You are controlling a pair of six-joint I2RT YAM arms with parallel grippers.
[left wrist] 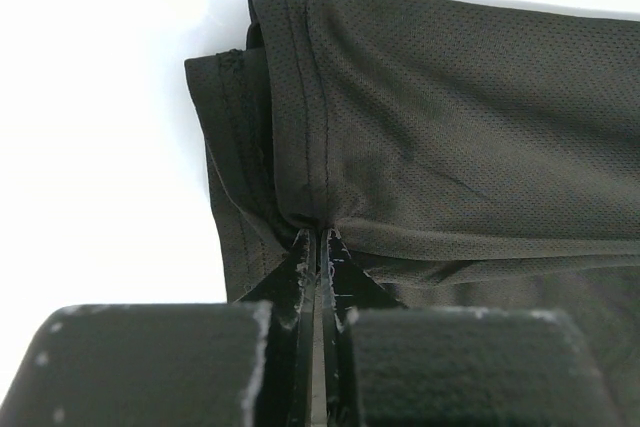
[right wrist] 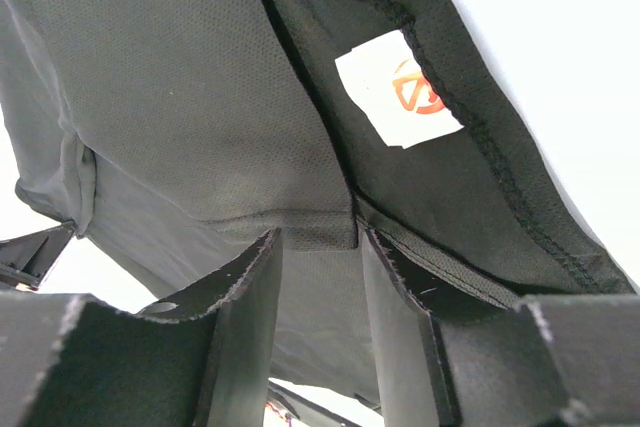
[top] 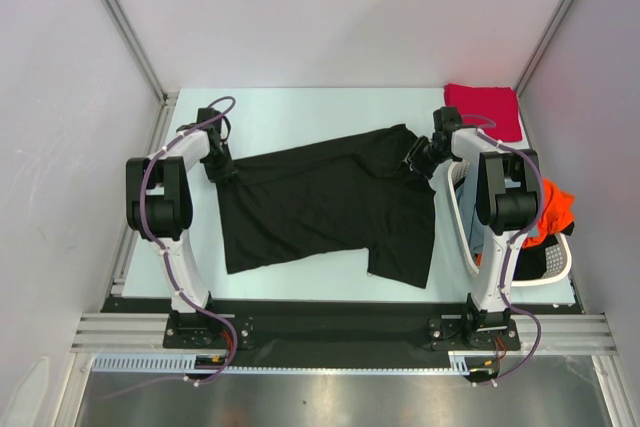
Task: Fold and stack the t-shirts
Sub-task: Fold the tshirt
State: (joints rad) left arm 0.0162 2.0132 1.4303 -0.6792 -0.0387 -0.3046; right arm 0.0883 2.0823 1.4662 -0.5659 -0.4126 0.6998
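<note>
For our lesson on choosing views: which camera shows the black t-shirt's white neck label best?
The right wrist view: the white label sits close up inside the collar of the black t-shirt. Top external shows the shirt spread out, no label visible; left wrist shows only a hem.

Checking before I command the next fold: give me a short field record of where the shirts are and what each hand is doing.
black t-shirt: spread on the table, not yet folded
left hand: shut on a hemmed edge at the shirt's left side
right hand: at the collar by the white label, jaws apart with cloth between them; grip unclear
red t-shirt: folded, far right corner
basket: at the table's right edge, orange t-shirt inside
</note>
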